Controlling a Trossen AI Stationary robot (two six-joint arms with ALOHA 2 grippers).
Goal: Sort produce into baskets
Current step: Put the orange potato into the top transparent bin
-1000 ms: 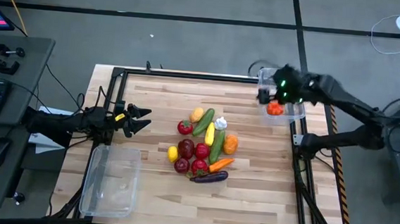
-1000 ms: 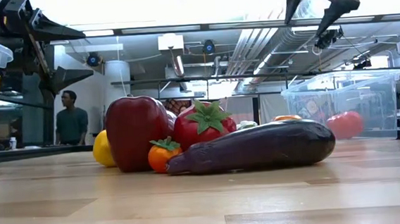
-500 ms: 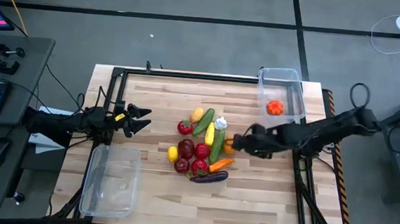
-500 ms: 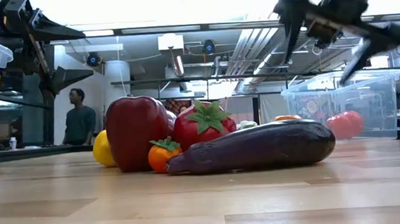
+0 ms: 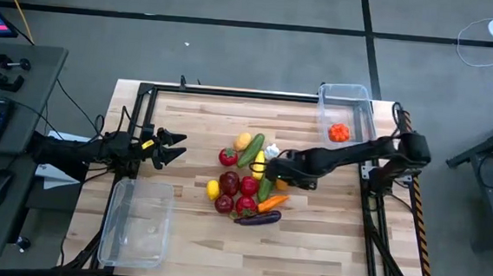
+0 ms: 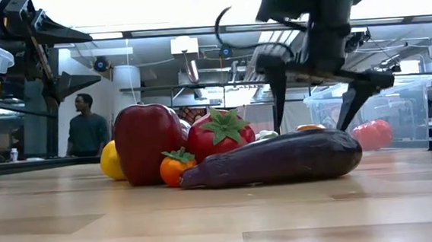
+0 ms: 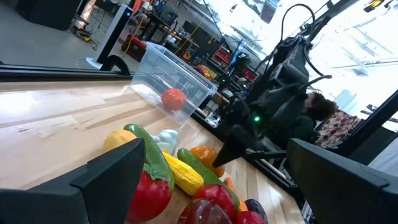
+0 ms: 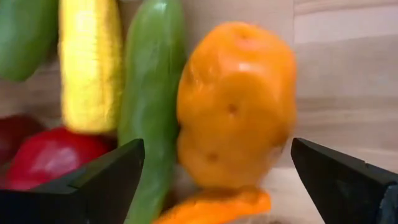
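Note:
The produce lies in a heap [image 5: 248, 177] at the table's middle: red apples, cucumbers, a lemon, yellow corn, garlic, a carrot and a purple eggplant [image 6: 280, 158]. My right gripper [image 5: 277, 171] hangs open over the heap's right side and points down. Its fingers stand on either side of an orange fruit [image 8: 236, 106] without touching it. An orange-red fruit [image 5: 340, 132] lies in the far-right basket [image 5: 354, 98]. The near-left basket [image 5: 136, 226] holds nothing. My left gripper [image 5: 174, 148] waits open, level, left of the heap.
A green cucumber [image 8: 152, 106] lies tight against the orange fruit, with a carrot [image 8: 217, 208] at the fruit's other end. Bare wood lies between the heap and each basket. A black frame [image 5: 232, 92] edges the table. A person [image 6: 87, 134] stands in the room beyond.
My right gripper has swung from above the far-right basket toward the table's middle and come down over the heap's right side. It has rolled about its own line and tipped further downward, and it has stayed open. The produce has kept still.

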